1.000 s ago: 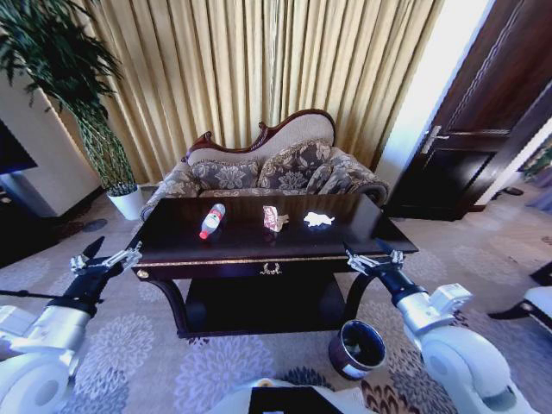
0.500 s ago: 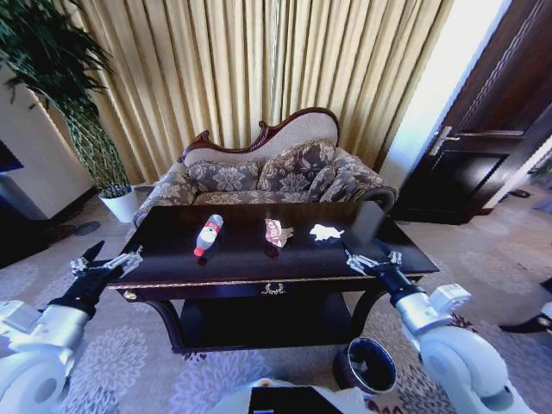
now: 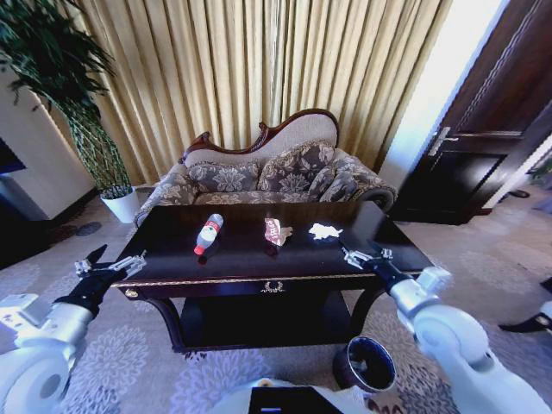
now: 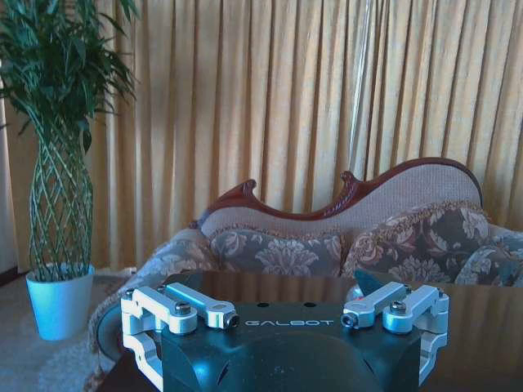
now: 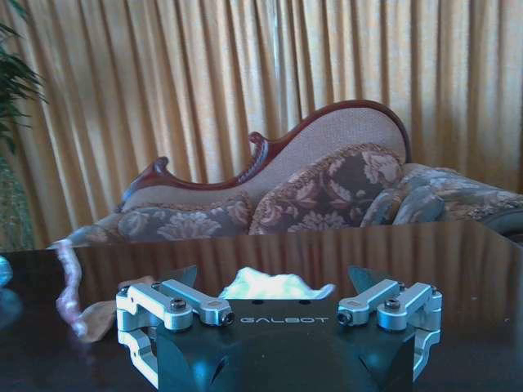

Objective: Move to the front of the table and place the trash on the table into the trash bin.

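Surface: dark glossy wooden table with gold edge trim, a brass ring-pull drawer at its front and a lower shelf beneath; it stands directly ahead in the head view, in front of a carved floral sofa.

Plastic bottle: clear, red cap and label, lying on its side on the surface, toward the left.

Snack wrapper: crumpled, red and tan, on the surface near its middle, between bottle and tissue and apart from both. In the right wrist view it appears as a pinkish strip on the glossy top.

Tissue: crumpled, white, on the surface to the right of the wrapper. In the right wrist view it lies just beyond that hand's fingertips.

Trash bin: small dark cylindrical bucket, upright on the patterned carpet, beside the table's front right leg and below the right arm.

Right hand: fingers spread wide, holding nothing, over the front right part of the surface, near the tissue but not touching it.

Left hand: fingers spread wide, holding nothing, at the front left corner of the surface, well apart from the bottle.

Other: potted plant in a white pot on the floor left of the sofa; gold curtains behind; dark door at the right.
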Controlling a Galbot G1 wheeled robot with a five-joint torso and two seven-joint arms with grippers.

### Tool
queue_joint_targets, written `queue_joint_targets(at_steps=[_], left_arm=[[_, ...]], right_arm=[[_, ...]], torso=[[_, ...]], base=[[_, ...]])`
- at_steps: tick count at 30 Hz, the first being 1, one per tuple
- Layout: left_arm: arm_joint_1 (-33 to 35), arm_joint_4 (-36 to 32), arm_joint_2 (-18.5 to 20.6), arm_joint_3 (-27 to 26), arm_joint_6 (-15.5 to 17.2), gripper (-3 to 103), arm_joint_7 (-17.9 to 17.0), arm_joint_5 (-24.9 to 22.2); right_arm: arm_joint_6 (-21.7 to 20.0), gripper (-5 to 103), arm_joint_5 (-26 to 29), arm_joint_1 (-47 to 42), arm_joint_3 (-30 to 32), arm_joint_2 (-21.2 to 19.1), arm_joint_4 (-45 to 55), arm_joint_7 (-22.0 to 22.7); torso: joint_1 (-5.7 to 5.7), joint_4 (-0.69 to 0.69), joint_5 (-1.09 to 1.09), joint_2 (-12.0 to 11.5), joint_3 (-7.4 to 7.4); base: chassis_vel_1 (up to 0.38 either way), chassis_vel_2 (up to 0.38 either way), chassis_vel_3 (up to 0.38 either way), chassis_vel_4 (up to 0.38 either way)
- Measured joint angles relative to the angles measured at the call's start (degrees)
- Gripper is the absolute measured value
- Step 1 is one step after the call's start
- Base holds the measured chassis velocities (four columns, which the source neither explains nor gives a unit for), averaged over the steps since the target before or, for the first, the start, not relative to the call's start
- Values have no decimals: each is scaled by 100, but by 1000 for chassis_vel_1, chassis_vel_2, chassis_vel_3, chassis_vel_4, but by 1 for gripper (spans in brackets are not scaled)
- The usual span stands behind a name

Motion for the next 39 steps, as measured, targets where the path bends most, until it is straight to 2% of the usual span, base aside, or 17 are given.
queue_joint_targets(at_steps=[10, 17, 27, 39], left_arm=[[106, 0, -104, 2, -139, 100, 3, -3], [127, 0, -72, -8, -134, 100, 3, 0], [104, 0, -63, 22, -127, 100, 22, -1], [86, 0, -80, 14, -131, 100, 37, -17]], right_arm=[[-357, 100, 182, 1277, -1097, -242, -723, 471], [-382, 100, 183, 2030, -1787, -408, -1460, 545], [-377, 100, 145, 2884, -2389, -395, -2263, 560], [-368, 100, 101, 3147, -2639, -346, -2597, 556]], torso=[[0, 0, 0, 0, 0], [0, 0, 0, 0, 0], [0, 1, 0, 0, 0], [-1, 1, 0, 0, 0]], base=[[0, 0, 0, 0], [0, 0, 0, 0], [0, 0, 0, 0], [0, 0, 0, 0]])
